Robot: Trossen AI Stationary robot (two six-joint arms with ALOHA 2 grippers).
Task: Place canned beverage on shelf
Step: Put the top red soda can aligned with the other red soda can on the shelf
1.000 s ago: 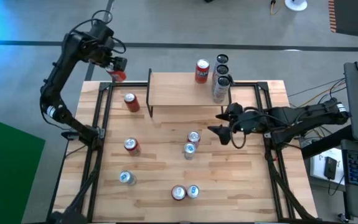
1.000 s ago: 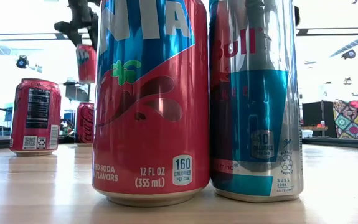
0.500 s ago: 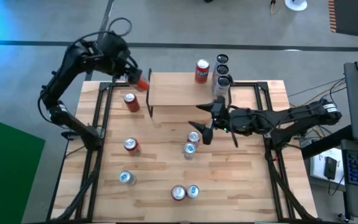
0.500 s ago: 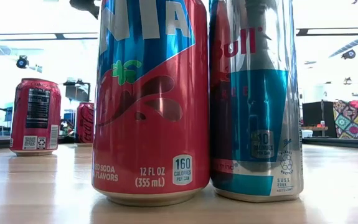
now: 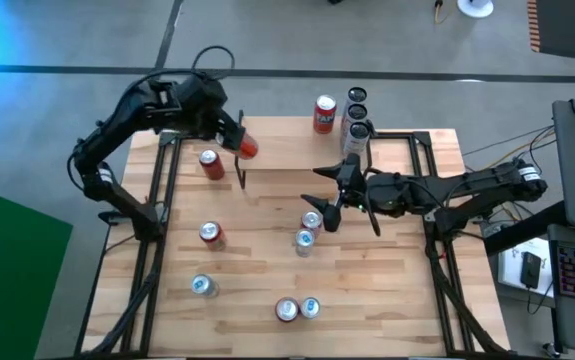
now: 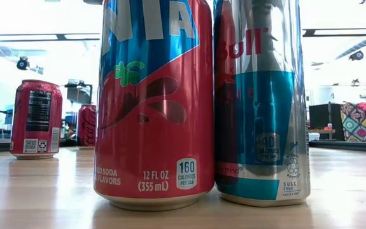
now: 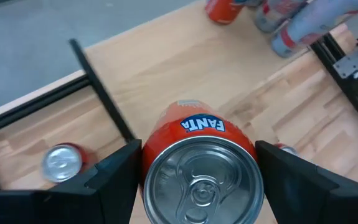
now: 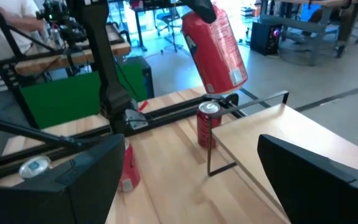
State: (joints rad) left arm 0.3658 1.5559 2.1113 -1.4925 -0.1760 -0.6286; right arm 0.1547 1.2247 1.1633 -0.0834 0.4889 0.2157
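My left gripper (image 5: 239,140) is shut on an orange-red Fanta can (image 5: 248,148) and hangs over the left end of the shelf (image 5: 297,150), a light-wood plank on thin black legs. The right wrist view shows this can (image 8: 216,50) tilted in the air above the shelf's end (image 8: 278,134). A red can (image 5: 325,115) and three slim cans (image 5: 356,130) stand at the shelf's right end. My right gripper (image 5: 327,198) is open just in front of the shelf, beside a can (image 5: 311,220) on the table, touching nothing. My left gripper pinches the Fanta can between its two fingers (image 7: 113,183) on opposite sides of the can's wall, close under its top rim (image 7: 157,146). The fingers come slanting down from above. The can hangs tilted below them, lifted clear of shelf and table.
Several more cans stand on the slatted table: one (image 5: 210,163) left of the shelf, others (image 5: 210,234), (image 5: 203,286), and a pair (image 5: 297,309) at the near edge, filling the low view. Black frame rails (image 5: 157,200) run along both table sides.
My left gripper has carried the can from beyond the table's far left corner toward the right, ending over the shelf's left end, and has turned as it went. My right gripper has gone a little toward the table's left and rolled about its own line, staying open.
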